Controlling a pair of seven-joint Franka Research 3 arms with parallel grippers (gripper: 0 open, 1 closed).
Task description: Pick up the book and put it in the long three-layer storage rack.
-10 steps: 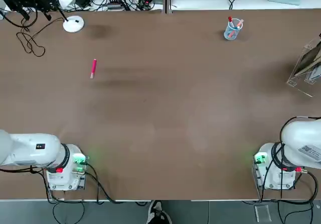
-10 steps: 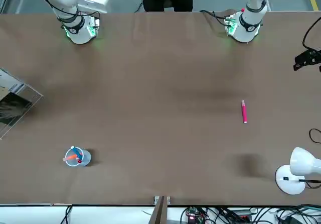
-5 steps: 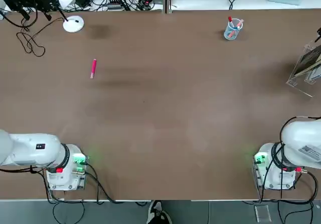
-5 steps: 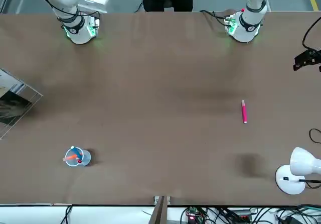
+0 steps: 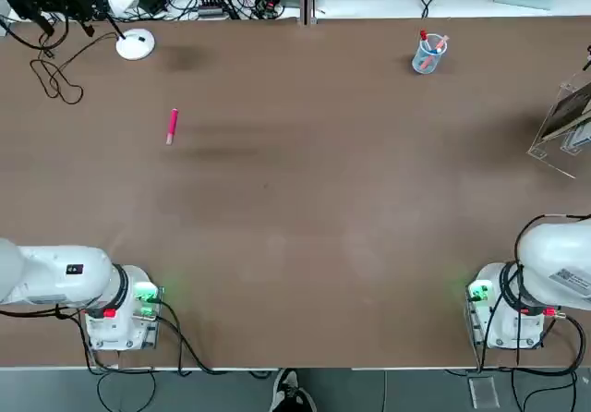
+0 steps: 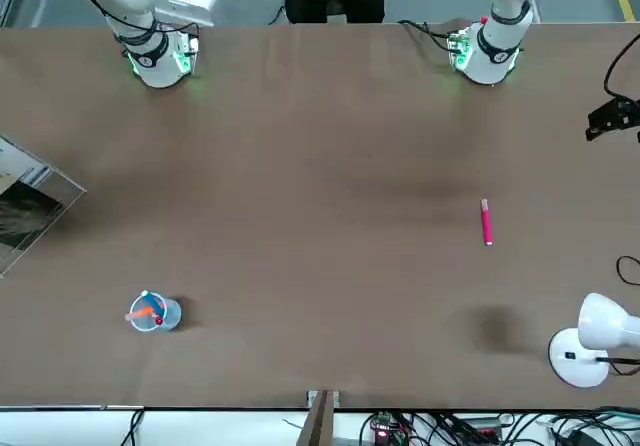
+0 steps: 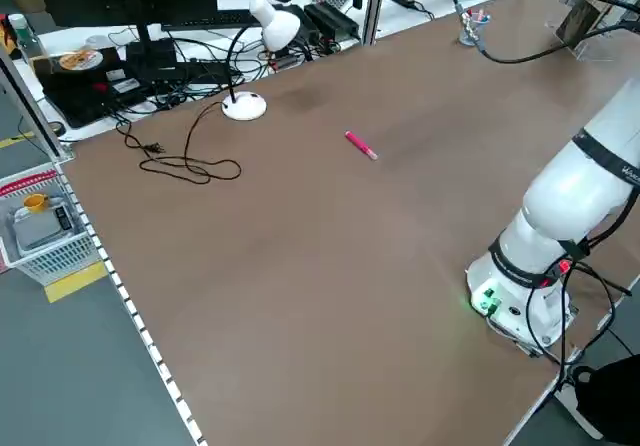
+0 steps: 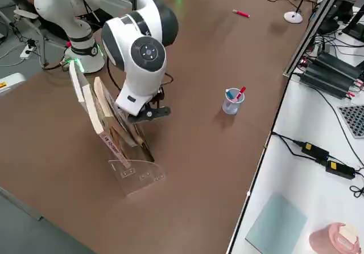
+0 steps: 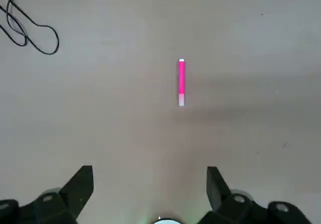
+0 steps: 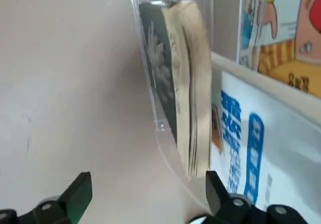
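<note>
The book, dark green cover with a pale hand, stands on edge in the front slot of the clear long three-layer storage rack, pages facing my right wrist camera. The rack sits at the table's right edge in the top view, but at the left in the front view and the right side view. My right gripper is open just in front of the rack, holding nothing, its fingers apart from the book. It hangs beside the rack. My left gripper is open high over the table, empty.
Behind the book, other booklets with blue print fill the rack. A pen cup stands at the back right. A pink pen lies at mid-left, with a white desk lamp and a black cable at the back left.
A dark tip of the right arm has come into sight at the top view's right edge above the rack. Nothing else on the table has moved.
</note>
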